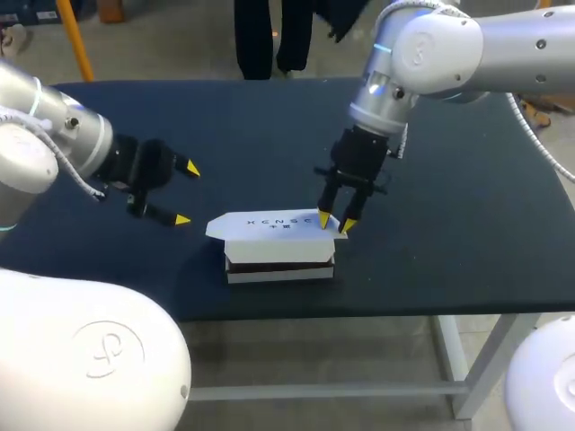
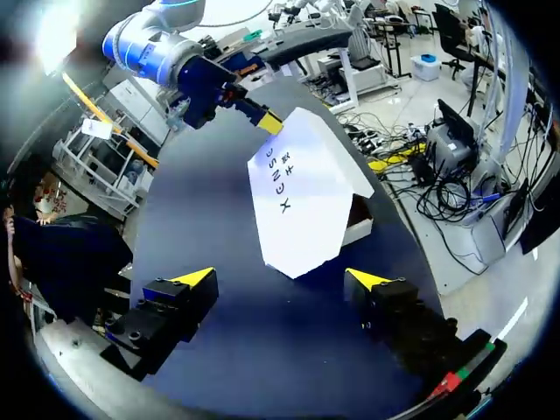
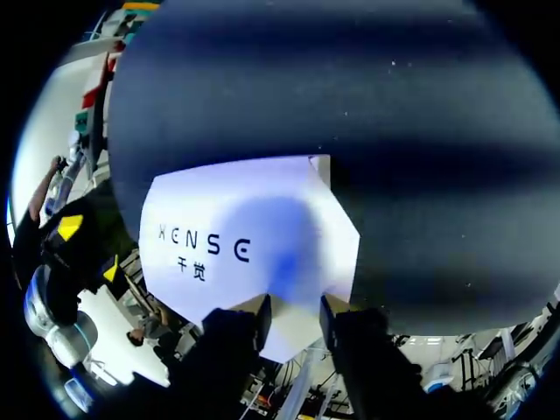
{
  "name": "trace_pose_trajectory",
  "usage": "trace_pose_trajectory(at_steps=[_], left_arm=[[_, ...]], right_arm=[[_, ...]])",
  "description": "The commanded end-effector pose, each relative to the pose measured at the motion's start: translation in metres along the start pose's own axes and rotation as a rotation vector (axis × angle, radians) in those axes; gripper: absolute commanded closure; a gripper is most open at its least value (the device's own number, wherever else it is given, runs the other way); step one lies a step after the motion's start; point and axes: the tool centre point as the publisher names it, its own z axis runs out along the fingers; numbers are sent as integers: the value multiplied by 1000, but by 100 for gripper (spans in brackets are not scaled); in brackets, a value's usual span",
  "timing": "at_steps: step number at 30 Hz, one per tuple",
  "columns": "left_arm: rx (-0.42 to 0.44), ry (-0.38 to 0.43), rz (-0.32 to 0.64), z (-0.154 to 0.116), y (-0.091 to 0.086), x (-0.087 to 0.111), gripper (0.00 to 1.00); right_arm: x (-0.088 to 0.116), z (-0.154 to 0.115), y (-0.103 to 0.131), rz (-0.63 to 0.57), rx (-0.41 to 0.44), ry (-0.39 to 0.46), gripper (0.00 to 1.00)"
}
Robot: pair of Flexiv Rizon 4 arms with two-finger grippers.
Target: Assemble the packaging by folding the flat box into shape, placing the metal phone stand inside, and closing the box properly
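Though the lid (image 1: 269, 224) of the folded box (image 1: 280, 262) is lying almost shut, I am pressing its right end with my narrow-fingered right gripper (image 1: 334, 222), my left gripper (image 1: 186, 193) hanging wide left of the box.

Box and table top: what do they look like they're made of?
Box: thin white card by the look, matte, with crisp folds and angled flap ends; the dark band along its side I can't identify. Table top: dark navy, matte, no glare, probably a cloth or mat covering.
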Motion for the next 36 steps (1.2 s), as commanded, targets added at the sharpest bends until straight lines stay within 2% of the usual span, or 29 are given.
trace_pose_trajectory(at_steps=[1,11,13,16,18,20,21,36], left_arm=[[-237,-4,-645,7,-5,-9,0],[-237,-4,-645,7,-5,-9,0],[-201,15,-759,8,-8,-15,0],[-204,4,-1112,14,-13,-21,0],[-206,-102,-1357,17,-14,-24,0],[-287,-279,-1491,20,-13,-23,0],[-379,-430,-1553,23,-13,-23,0],[-379,-430,-1553,23,-13,-23,0]], right_arm=[[0,1,1,2,-1,2,58],[0,1,2,6,-6,13,58],[0,1,2,7,-7,14,58],[-2,2,1,10,-8,16,58],[-3,3,1,14,-9,17,58],[-3,3,1,16,-10,16,58],[-3,4,1,18,-13,14,58],[-3,3,3,19,-21,20,58]])
